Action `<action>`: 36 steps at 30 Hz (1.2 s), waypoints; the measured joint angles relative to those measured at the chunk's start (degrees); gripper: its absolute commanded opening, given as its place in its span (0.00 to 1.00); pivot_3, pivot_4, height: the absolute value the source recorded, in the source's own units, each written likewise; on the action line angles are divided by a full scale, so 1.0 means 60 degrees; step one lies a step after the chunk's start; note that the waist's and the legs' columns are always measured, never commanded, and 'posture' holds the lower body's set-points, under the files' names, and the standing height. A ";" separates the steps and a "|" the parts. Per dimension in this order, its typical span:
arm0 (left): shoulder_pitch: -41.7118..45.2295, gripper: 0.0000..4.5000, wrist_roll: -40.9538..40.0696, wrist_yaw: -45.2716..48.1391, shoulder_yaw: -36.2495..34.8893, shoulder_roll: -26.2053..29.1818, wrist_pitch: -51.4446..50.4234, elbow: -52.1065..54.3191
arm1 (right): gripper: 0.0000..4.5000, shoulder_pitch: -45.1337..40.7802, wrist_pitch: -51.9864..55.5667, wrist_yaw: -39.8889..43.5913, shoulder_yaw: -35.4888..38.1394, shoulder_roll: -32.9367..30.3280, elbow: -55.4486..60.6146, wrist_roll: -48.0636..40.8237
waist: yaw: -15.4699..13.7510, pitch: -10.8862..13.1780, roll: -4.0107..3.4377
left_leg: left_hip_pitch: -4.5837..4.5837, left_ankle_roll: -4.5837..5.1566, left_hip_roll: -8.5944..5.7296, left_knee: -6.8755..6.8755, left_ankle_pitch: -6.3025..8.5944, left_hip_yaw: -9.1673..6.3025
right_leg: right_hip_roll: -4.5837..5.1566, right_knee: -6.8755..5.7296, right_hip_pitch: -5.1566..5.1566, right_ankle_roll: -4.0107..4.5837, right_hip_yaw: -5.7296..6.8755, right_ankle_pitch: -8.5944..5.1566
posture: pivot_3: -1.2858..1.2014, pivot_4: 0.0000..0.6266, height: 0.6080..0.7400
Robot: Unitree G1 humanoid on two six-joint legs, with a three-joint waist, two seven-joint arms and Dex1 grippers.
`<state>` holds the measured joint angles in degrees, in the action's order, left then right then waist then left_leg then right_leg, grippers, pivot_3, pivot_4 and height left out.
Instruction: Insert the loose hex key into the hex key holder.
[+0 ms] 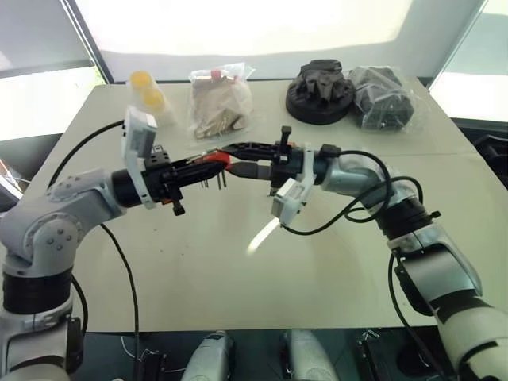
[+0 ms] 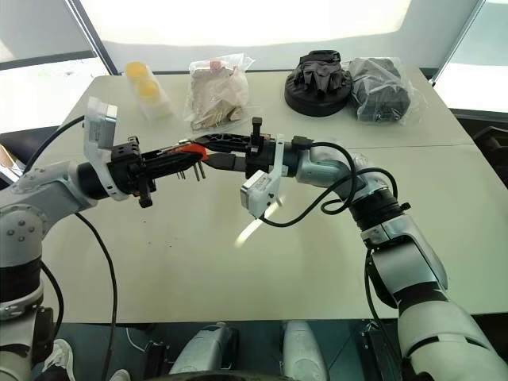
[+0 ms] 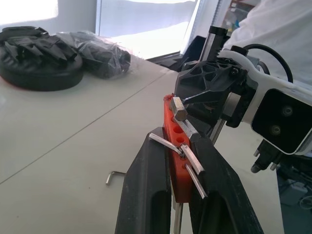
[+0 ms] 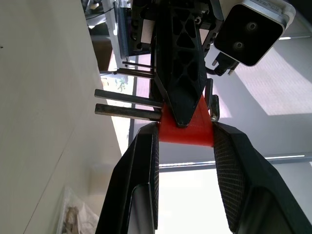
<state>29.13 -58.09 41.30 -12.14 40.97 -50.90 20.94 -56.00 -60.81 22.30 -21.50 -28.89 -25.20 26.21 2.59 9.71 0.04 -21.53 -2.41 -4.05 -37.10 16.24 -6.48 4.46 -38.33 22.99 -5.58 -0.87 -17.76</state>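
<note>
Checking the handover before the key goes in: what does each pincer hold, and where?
Both grip the hex key holder: the left pincer pinches its flat sides, the right pincer clamps its end. The loose hex key lies unheld on the table.

Beige table, bright windows

Holder: red-orange plastic, smooth, slightly glossy. Keys in it: bright bare metal. Loose hex key: grey metal. End effector fingers: black matt plastic, ribbed pads. Worktop: pale, matt, smooth. Bags: clear glossy plastic film.
</note>
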 measured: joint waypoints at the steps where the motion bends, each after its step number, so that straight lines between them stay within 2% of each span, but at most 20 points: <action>1: -0.0040 0.00 -0.0008 -0.0019 -0.0001 -0.0004 0.0006 0.0028 | 0.45 0.0013 0.0002 0.0026 -0.0004 -0.0004 0.0008 -0.0008 | -0.0001 0.0000 0.0000 | 0.0000 0.0000 0.0000 0.0000 0.0000 0.0000 | 0.0000 0.0000 0.0000 0.0000 0.0000 0.0000 | 0.52 0.24 1.00; 6: -0.0304 0.00 -0.0021 -0.0165 -0.0020 -0.0096 0.0007 0.0202 | 0.99 0.0251 0.0071 0.0177 -0.0005 -0.0068 0.0050 -0.0120 | -0.0004 0.0000 0.0000 | -0.0001 0.0000 0.0000 -0.0001 0.0000 0.0000 | 0.0001 0.0000 -0.0001 0.0000 0.0000 0.0000 | 0.52 0.24 1.00; 12: -0.0461 0.00 -0.0195 -0.0281 -0.0098 -0.0091 0.0007 0.0469 | 0.99 0.0341 0.0450 0.0545 -0.0007 -0.0149 0.0029 -0.0339 | -0.0008 0.0000 0.0000 | 0.0000 0.0000 0.0000 -0.0002 0.0000 0.0000 | 0.0001 0.0000 -0.0003 0.0000 0.0000 0.0000 | 0.52 0.24 1.00; 14: -0.0608 0.00 -0.0199 -0.0323 -0.0179 -0.0036 0.0016 0.0504 | 0.99 0.0529 0.1443 0.1096 0.0026 -0.0057 0.0009 -0.1045 | 0.0001 -0.0001 0.0003 | 0.0003 0.0000 0.0002 -0.0001 0.0000 0.0000 | 0.0002 0.0002 -0.0008 0.0000 0.0000 0.0000 | 0.52 0.24 1.00; 16: -0.0810 0.00 -0.0196 -0.0385 -0.0373 0.0088 0.0029 0.0612 | 0.99 0.0865 0.4154 0.2050 0.0452 0.0326 -0.0124 -0.2471 | 0.0001 -0.0001 0.0004 | 0.0004 0.0001 0.0007 -0.0003 0.0000 0.0000 | 0.0002 0.0000 -0.0011 0.0001 -0.0001 0.0000 | 0.52 0.24 1.00; 19: -0.1110 0.00 -0.0189 -0.0471 -0.0744 0.0318 0.0087 0.0775 | 0.99 0.0795 0.9318 0.3147 0.1234 0.0694 0.0140 -0.4256 | -0.0021 0.0000 0.0002 | 0.0003 0.0003 0.0009 -0.0003 0.0001 -0.0002 | 0.0006 0.0001 -0.0011 0.0002 -0.0001 0.0001 | 0.52 0.24 1.00; 23: -0.1483 0.00 -0.0133 -0.0548 -0.1009 0.0454 0.0195 0.0836 | 0.99 0.0130 1.5271 0.4580 0.1470 0.0595 0.0978 -0.5886 | -0.0021 0.0001 0.0000 | -0.0016 0.0015 0.0007 0.0006 0.0008 -0.0004 | 0.0012 0.0004 0.0014 0.0002 -0.0001 0.0000 | 0.52 0.24 1.00; 25: -0.1584 0.00 -0.0081 -0.0598 -0.1103 0.0468 0.0239 0.0840 | 0.99 -0.0397 1.7475 0.4698 0.1506 0.0691 0.1254 -0.6377 | -0.0009 0.0001 -0.0001 | -0.0054 0.0014 0.0007 0.0001 0.0007 -0.0003 | 0.0012 0.0000 0.0057 0.0002 -0.0001 0.0001 | 0.52 0.24 1.00; 30: -0.1734 0.00 0.0028 -0.0640 -0.1115 0.0582 0.0309 0.0847 | 0.99 -0.0919 2.0359 0.4268 0.1343 0.0874 0.2127 -0.6666 | -0.0054 -0.0001 0.0002 | -0.0101 0.0014 0.0000 -0.0013 0.0007 -0.0007 | 0.0021 0.0000 0.0090 0.0001 0.0001 0.0001 | 0.52 0.24 1.00; 33: -0.1732 0.00 0.0024 -0.0707 -0.1133 0.0622 0.0312 0.0848 | 0.99 -0.0719 2.1189 0.4067 0.0670 0.0837 0.2869 -0.6636 | -0.0060 -0.0002 0.0003 | -0.0138 0.0014 -0.0007 -0.0026 0.0007 -0.0005 | 0.0030 0.0000 0.0121 -0.0015 0.0000 0.0010 | 0.52 0.24 1.00; 36: -0.1739 0.00 0.0010 -0.0794 -0.1151 0.0625 0.0311 0.0863 | 0.99 -0.0284 2.1224 0.3862 0.0011 0.0692 0.3285 -0.6396 | -0.0057 -0.0002 0.0003 | -0.0146 0.0014 -0.0010 -0.0029 0.0007 -0.0004 | 0.0032 0.0000 0.0128 -0.0020 0.0000 0.0013 | 0.52 0.24 1.00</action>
<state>18.70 -58.03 36.54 -19.05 44.72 -49.03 26.12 -57.71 66.54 45.47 -21.43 -24.74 -5.49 -12.17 2.24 9.70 0.06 -22.41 -2.33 -4.10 -37.28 16.29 -6.51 4.65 -38.33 23.76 -5.69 -0.87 -17.69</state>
